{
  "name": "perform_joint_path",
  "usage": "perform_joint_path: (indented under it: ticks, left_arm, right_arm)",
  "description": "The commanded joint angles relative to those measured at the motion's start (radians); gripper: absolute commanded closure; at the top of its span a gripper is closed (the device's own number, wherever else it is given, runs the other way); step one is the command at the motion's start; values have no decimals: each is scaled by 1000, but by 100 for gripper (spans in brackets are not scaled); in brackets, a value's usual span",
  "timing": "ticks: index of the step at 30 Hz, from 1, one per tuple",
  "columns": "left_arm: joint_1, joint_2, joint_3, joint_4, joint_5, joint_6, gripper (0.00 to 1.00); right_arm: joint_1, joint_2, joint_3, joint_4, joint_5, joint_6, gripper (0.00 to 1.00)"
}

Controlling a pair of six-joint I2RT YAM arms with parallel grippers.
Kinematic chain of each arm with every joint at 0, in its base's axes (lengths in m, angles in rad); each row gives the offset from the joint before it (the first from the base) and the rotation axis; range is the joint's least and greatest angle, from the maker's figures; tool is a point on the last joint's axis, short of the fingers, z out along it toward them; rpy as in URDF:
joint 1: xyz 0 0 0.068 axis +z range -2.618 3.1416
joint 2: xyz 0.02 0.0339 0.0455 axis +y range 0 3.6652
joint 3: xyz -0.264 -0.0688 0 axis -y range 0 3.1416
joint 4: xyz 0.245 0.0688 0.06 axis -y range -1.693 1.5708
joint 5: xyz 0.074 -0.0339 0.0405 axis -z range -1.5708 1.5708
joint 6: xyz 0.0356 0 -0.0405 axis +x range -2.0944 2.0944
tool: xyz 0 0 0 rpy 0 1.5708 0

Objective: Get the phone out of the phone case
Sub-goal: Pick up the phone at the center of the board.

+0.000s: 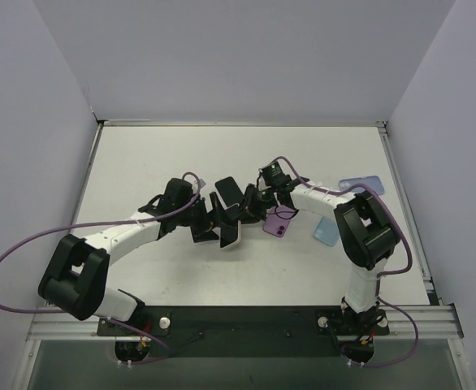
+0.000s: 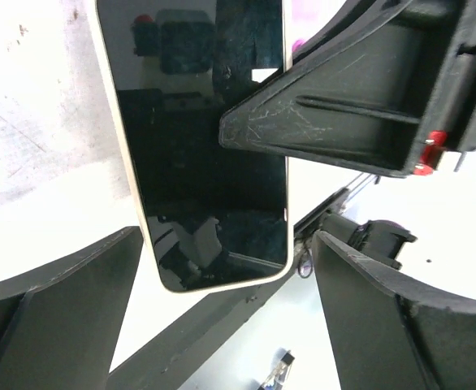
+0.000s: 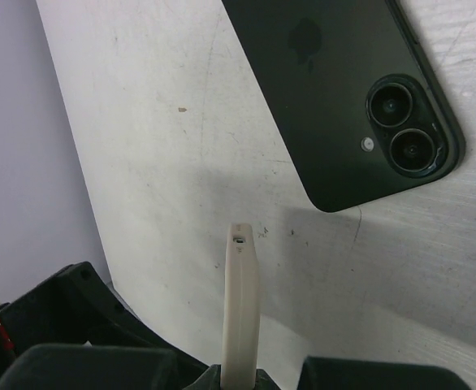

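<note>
Right fingers (image 3: 368,375) pinch the phone (image 2: 205,162) edge-on, left fingers (image 2: 59,317) wide open, empty (thin grip, it could slip out).

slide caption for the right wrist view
The right gripper shut on the cream-edged phone, edge-on; a dark phone lies camera-side up on the table.

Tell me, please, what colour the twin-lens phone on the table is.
Dark green: the twin-lens phone shows best in right wrist view.
</note>
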Motion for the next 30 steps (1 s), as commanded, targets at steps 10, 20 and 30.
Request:
perform_joint_path:
  ticks: [10,20,30]
  left_arm:
    - [145,-90,-258,634,242,-325,9]
    - [122,31,-376,1107,307,-549,13]
    - [90,171,-381,1452,268,-744,42]
  right_arm:
    - [-69,-214,-149,284,-98,-16,100]
    - [-92,-187,-272,807,-203,254,100]
    - [-75,-124,-289,1013,-246,374,100]
